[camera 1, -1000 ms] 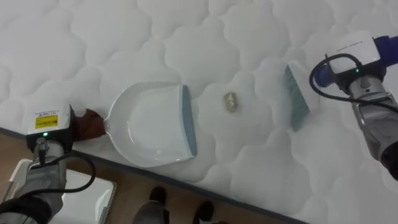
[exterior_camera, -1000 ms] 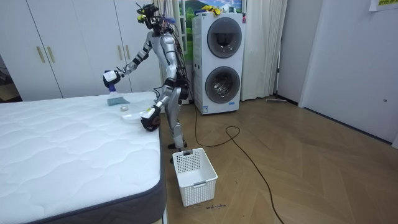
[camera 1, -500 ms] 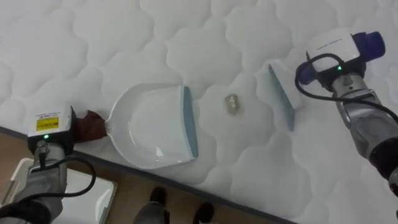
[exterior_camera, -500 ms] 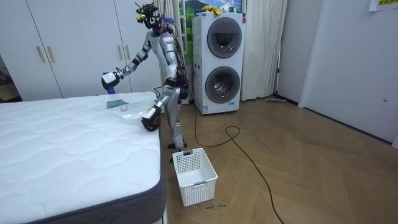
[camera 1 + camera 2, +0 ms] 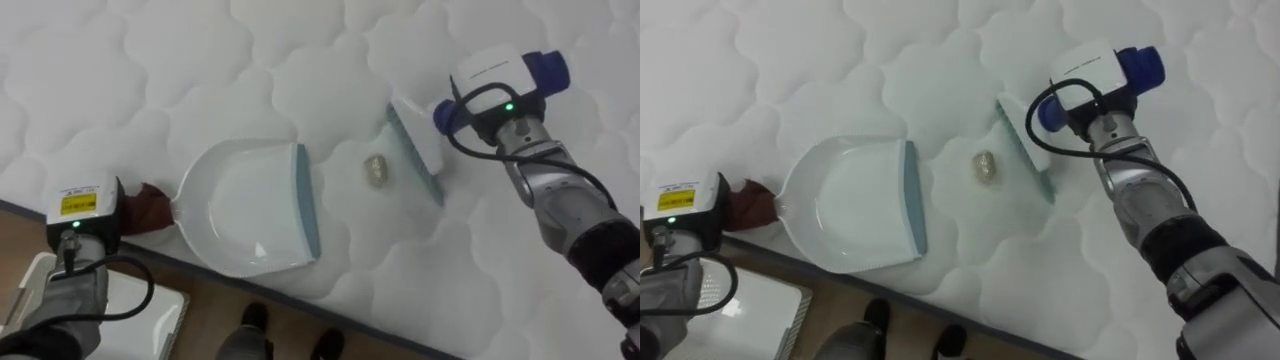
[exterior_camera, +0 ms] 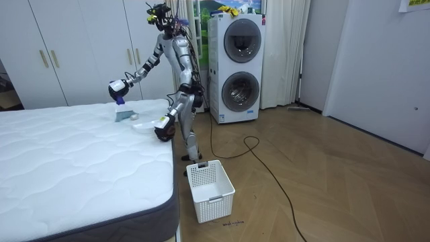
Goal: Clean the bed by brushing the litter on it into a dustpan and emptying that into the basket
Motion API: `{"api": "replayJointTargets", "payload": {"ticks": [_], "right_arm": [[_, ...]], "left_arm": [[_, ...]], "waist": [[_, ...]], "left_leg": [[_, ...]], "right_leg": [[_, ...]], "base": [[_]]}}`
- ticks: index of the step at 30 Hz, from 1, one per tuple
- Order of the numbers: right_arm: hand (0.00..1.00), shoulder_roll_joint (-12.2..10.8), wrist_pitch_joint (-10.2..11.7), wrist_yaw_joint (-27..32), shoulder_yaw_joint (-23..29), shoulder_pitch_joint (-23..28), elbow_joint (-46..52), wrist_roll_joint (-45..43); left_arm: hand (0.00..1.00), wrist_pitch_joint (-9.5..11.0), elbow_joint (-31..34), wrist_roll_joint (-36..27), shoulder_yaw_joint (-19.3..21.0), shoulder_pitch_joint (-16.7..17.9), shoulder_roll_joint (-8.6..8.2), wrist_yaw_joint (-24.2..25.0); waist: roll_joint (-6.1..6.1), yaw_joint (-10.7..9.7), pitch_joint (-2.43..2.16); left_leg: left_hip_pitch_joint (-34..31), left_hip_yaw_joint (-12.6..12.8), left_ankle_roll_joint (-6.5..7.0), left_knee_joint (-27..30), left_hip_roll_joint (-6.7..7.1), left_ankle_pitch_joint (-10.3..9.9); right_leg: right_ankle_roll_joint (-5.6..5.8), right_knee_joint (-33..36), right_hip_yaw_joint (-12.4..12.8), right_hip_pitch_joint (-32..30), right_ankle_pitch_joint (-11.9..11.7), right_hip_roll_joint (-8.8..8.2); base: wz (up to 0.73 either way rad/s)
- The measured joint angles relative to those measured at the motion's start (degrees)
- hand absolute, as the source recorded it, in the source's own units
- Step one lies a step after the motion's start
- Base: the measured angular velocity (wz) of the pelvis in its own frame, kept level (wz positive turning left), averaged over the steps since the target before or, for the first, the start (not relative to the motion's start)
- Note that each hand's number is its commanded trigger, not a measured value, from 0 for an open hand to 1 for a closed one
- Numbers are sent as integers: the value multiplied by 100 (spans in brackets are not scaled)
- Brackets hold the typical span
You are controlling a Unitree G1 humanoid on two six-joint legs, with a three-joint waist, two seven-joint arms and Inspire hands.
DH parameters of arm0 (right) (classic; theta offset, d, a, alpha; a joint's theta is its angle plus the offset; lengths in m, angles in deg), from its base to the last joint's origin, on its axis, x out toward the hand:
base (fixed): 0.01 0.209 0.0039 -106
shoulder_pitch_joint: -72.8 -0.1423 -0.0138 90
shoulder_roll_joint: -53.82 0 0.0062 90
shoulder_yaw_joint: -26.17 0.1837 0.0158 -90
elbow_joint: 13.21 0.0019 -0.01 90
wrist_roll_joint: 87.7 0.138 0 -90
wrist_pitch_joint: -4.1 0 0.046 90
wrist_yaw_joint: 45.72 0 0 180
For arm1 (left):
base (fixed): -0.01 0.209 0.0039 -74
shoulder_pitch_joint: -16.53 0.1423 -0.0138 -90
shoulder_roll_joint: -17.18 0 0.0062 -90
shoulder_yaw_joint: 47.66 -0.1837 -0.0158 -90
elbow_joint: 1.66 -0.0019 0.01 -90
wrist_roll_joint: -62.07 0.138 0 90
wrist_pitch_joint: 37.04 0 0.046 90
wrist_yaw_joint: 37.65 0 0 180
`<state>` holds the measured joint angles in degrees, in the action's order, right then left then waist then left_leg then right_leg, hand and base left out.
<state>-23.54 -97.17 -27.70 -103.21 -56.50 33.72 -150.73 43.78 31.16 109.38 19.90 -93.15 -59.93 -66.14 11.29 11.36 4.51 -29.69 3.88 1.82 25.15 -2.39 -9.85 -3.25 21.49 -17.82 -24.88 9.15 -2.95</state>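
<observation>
A white dustpan with a blue-grey lip lies on the white quilted mattress near its front edge. Its brown handle runs into my left hand, which is shut on it at the edge. A small beige scrap lies just right of the pan's lip. My right hand is shut on a brush with a blue handle end. The brush's bristles rest on the mattress close to the right of the scrap. In the room view I stand at the bed's corner, right arm stretched over it.
A white laundry basket stands on the wooden floor beside the bed. A stacked washer and dryer is behind me, and white wardrobes line the wall. A white container sits on the floor below the mattress edge.
My right hand has swept the brush leftward across the mattress, from well right of the scrap to right beside it. The dustpan and my left hand have stayed put.
</observation>
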Motion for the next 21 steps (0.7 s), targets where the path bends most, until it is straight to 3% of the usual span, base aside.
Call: {"api": "replayJointTargets", "payload": {"ticks": [11, 21], "right_arm": [[100, 0, -48, -381, 0, 421, 617, 242], [100, -27, -83, -664, 0, 455, 760, 253]], "left_arm": [[100, -41, 86, 236, -28, 68, 6, 265], [100, -66, 83, 413, -30, 72, 49, 414]], "waist": [[-123, 4, -69], [-149, 3, -72]], "left_leg": [[21, 6, -2, -2, -2, -1], [39, 45, -2, 39, -35, -1]], "right_leg": [[-2, -40, -1, 36, -3, 8], [-21, -40, -30, 75, -22, 4]], "base": [[0], [0]]}}
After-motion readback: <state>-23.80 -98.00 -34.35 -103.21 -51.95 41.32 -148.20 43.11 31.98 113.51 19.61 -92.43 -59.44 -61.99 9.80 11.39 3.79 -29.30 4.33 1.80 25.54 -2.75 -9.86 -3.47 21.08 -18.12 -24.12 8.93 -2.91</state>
